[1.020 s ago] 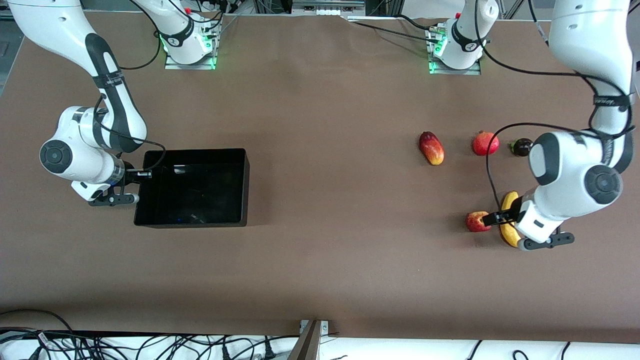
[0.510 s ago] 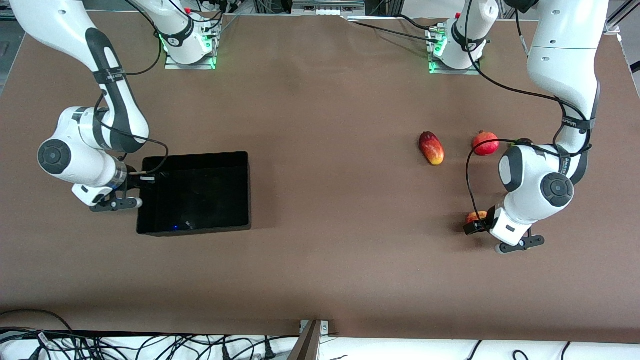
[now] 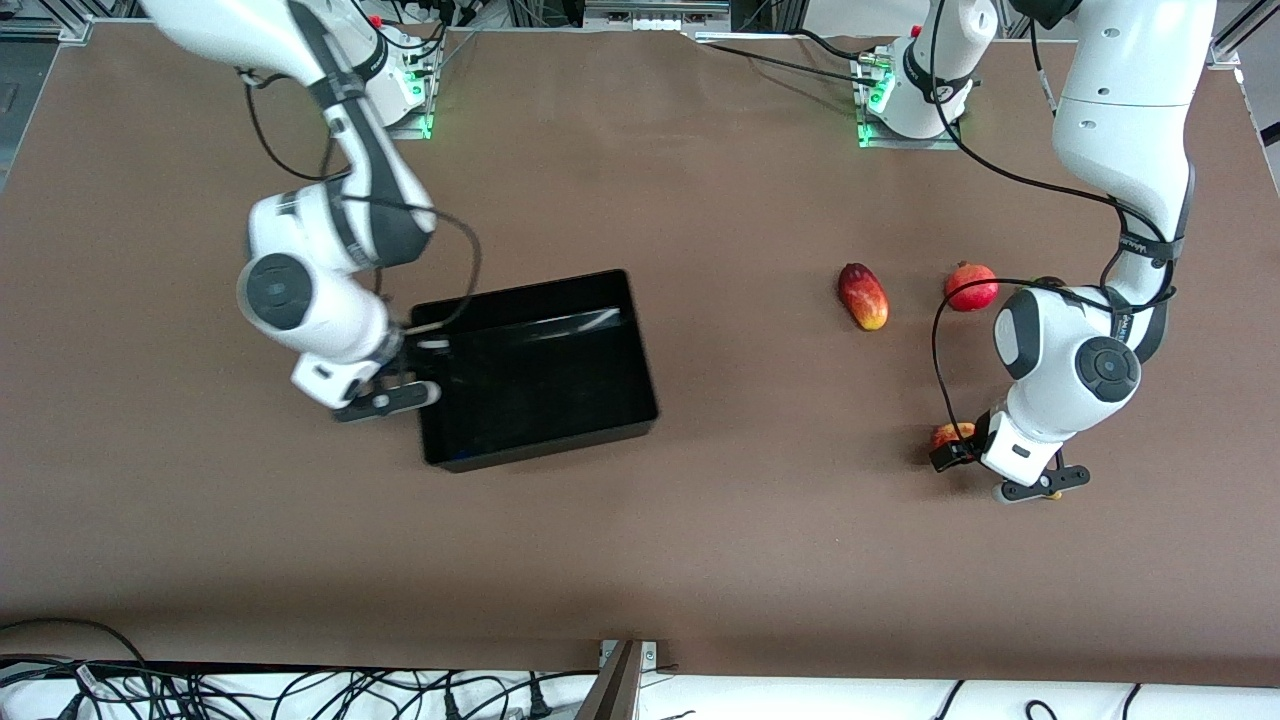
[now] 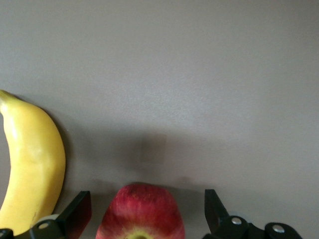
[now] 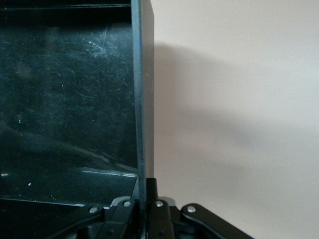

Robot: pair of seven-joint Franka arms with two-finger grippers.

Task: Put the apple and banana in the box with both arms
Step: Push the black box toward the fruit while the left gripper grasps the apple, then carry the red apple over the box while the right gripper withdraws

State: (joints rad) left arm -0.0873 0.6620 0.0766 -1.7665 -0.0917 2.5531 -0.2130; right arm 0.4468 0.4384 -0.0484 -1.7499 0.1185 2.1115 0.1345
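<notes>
The small red apple [image 3: 948, 433] lies on the table at the left arm's end, and the left wrist view shows it [image 4: 141, 211] between the fingers of my open left gripper [image 4: 147, 199], with a gap on each side. My left gripper [image 3: 952, 450] is low over it. The yellow banana [image 4: 32, 164] lies right beside the apple; in the front view the left arm hides nearly all of it. The black box [image 3: 540, 385] sits skewed toward the right arm's end. My right gripper [image 3: 425, 345] is shut on its end wall [image 5: 142, 99], one finger inside and one outside [image 5: 145, 191].
A red-yellow mango [image 3: 863, 296] and a red pomegranate [image 3: 971, 287] lie farther from the front camera than the apple. The arm bases [image 3: 905, 100] stand along the table's back edge. Cables [image 3: 300, 690] hang at the front edge.
My right gripper closed on the box wall and moved the box toward the table's middle, turning it a little. My left gripper came down around the apple, staying open.
</notes>
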